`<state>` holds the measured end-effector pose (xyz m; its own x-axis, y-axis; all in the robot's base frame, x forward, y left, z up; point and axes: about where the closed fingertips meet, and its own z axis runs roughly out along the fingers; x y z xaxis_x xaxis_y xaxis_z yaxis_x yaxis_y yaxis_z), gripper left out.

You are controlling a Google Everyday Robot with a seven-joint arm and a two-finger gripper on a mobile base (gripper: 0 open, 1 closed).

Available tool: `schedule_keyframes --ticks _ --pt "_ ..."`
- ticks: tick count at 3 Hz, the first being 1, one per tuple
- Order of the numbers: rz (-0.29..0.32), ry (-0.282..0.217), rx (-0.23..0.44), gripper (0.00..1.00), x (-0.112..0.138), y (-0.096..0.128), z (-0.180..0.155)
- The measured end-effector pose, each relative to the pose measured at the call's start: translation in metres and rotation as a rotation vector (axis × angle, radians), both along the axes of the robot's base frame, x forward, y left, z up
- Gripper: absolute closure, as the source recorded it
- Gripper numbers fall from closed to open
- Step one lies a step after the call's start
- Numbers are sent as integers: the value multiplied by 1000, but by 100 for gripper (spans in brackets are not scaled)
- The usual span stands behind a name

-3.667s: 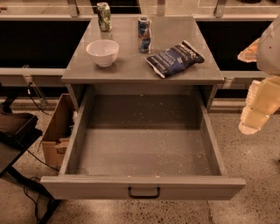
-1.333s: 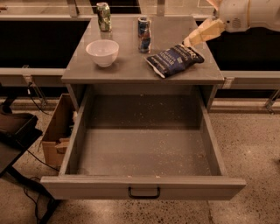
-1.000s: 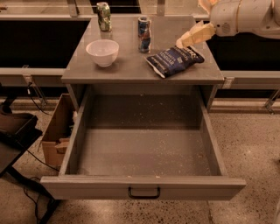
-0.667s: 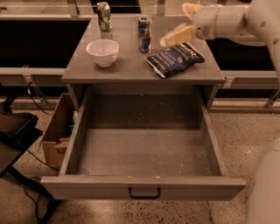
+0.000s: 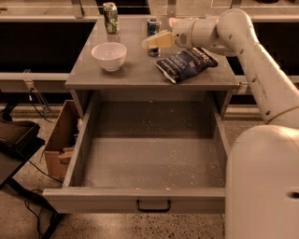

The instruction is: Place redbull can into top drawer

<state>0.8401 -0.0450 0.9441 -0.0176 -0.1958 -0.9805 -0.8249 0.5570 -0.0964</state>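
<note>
Camera view of the reach toward the can, as I read it from the remote station. The redbull can stands upright at the back of the counter, upper centre of the frame, its long axis vertical. The gripper comes in from the right on the single arm, and its pale tip lies across the lower half of the can in the picture. The can is therefore at the tip or just behind it. I cannot tell whether they touch, but the gripper is fully open and has hold of nothing. The can appears to rest on the counter, so I judge the grasp not yet complete. The coming move turns on this level, sideways approach to a tall, narrow, upright object. The chip bag lies just beside the can at lower right, beneath the wrist. The white bowl sits to the left, and the green-and-white can stands at the upper left corner. The top drawer is pulled fully open below, filling the lower centre, with its handle at the bottom edge. Compared with 0.7 s ago, the gripper has moved left from above the chip bag to the can. The can, bowl and bag have not shifted.
</note>
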Motion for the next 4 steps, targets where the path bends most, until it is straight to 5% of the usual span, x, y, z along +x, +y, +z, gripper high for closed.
schedule_keyframes --ticks 2,4 --pt "-207 -15 -49 0 63 -10 -35" --pt "-194 -72 37 3 78 16 -24"
